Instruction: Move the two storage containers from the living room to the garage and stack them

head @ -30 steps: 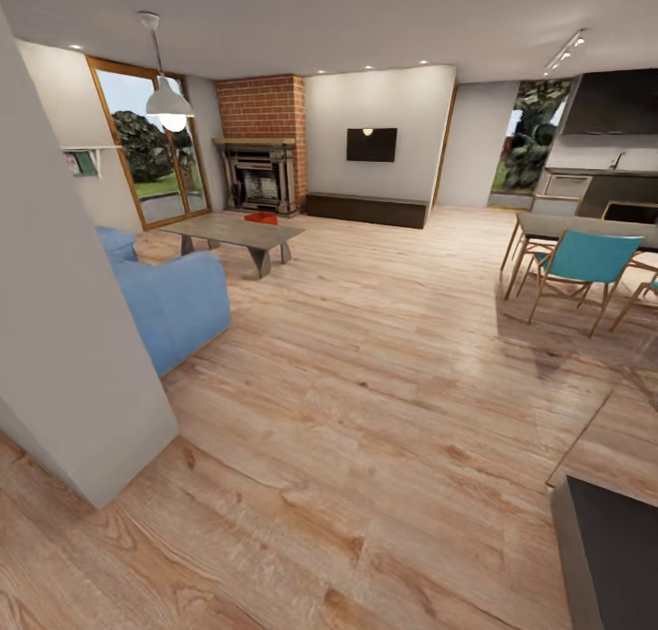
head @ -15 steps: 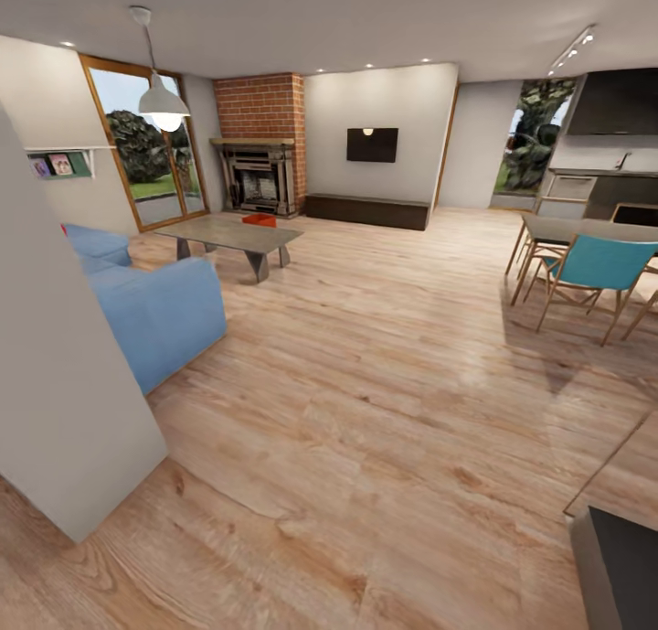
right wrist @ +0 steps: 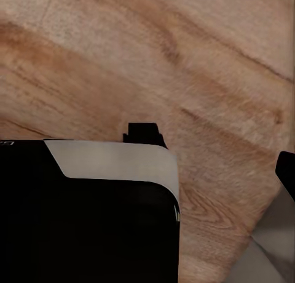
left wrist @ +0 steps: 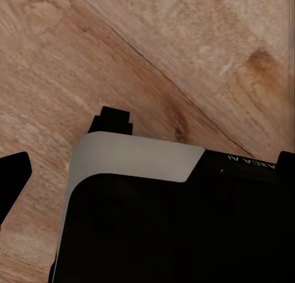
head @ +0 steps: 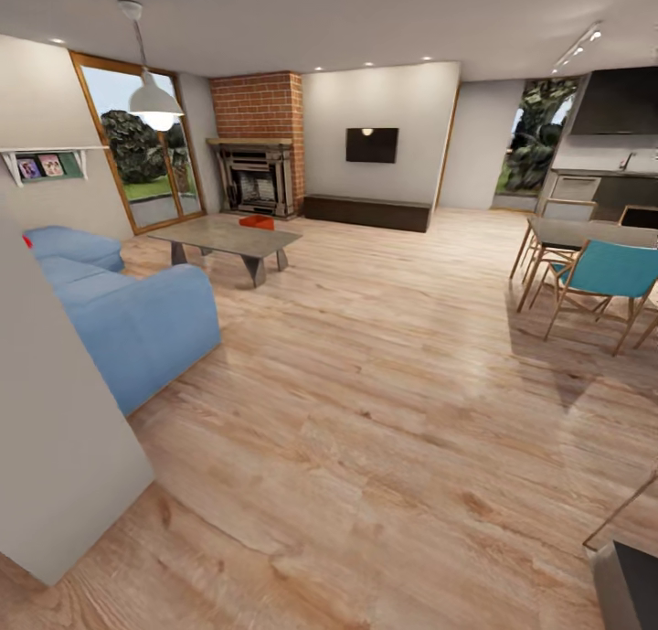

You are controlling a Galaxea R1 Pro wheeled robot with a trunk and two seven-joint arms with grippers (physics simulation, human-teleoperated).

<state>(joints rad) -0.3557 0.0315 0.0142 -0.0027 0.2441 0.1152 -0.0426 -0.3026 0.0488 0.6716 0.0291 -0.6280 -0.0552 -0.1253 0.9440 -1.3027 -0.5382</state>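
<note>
Head view of the living room, left to right. At the near left edge a pale wall corner (head: 55, 429) stands on the light wood-plank floor (head: 366, 411); above it a small wall shelf (head: 46, 164) carries a few pictures. A blue sofa (head: 128, 315) sits just beyond the wall corner, with the glass doors (head: 137, 150) behind it and a white pendant lamp (head: 153, 100) hanging before them. A grey low coffee table (head: 228, 239) stands between the sofa and the brick fireplace (head: 259, 145); on the floor just behind it stand the orange-red storage containers (head: 258, 220), too small and distant to tell whether one or two are seen. To the right of the fireplace a dark wall TV (head: 372, 144) hangs above a long dark low cabinet (head: 367, 211). Farther right, a window shows foliage, followed by a dark kitchen counter (head: 612, 186). At the right edge a dining table (head: 585, 232) stands with a teal chair (head: 608, 273) drawn up beside it. In the left wrist view and the right wrist view, dark, pale-edged robot bodywork (left wrist: 166, 221) covers the lower part above plank flooring; small black parts appear at the margins, but whether the jaws of either gripper are open or closed cannot be told.
</note>
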